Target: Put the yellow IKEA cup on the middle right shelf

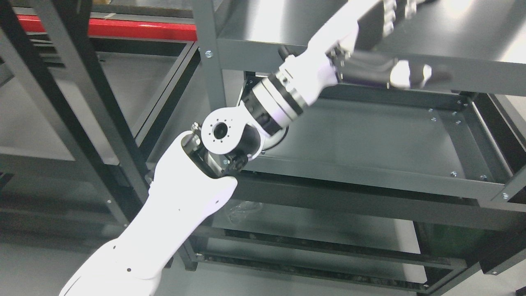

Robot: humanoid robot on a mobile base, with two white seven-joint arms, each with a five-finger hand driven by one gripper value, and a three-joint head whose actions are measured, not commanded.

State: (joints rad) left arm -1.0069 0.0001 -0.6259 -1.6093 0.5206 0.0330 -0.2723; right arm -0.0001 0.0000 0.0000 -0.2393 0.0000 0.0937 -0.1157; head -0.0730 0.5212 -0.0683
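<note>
The left hand is at the upper edge of the picture, over the middle shelf of the grey rack. It is blurred and partly cut by the edge, so I cannot tell what state it is in or whether it holds something. The white left arm goes from below the rack's front up to this middle shelf. Under the middle shelf is a lower shelf, and its surface shows bare. No yellow cup is visible anywhere on the rack; it may be hidden by the hand. I judge that placing the cup on the middle shelf needs no lowering to the shelf below
</note>
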